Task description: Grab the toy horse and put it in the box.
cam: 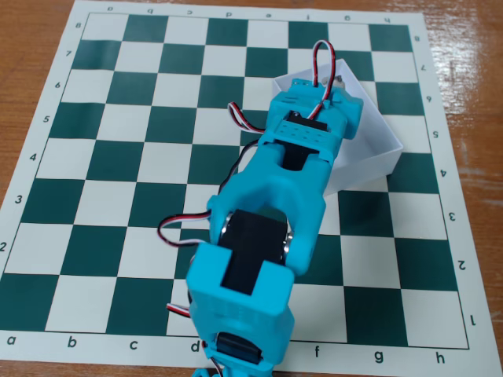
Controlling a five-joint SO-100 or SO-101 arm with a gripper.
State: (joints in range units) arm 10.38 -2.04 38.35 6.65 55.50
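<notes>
Covering most of the fixed view, a green-and-white chessboard mat (102, 157) lies flat on a brown wooden table (31, 47), which shows along the top, left and right edges. Letters run along the mat's lower border and numbers along its sides. Glare from lighting brightens the table beside the mat's upper right corner.

A turquoise robot arm (267, 228) rises from the bottom centre of the picture and stretches up and to the right across the mat. Black motors sit inside its plastic shell, and red, white and black wires (322, 67) loop from its joints.

The box (373, 149), white with low walls, sits on the mat's upper right part, turned at an angle to the squares. The arm's far end reaches over the box and covers much of its left side and interior.

The gripper (334, 90) is above the box, seen from behind, and the arm's own body hides the claw, so whether its fingers are spread or pressed together cannot be told.

The toy horse cannot be made out with certainty; only a small pale speck (339, 81) shows at the gripper's tip over the box, too small to identify.
</notes>
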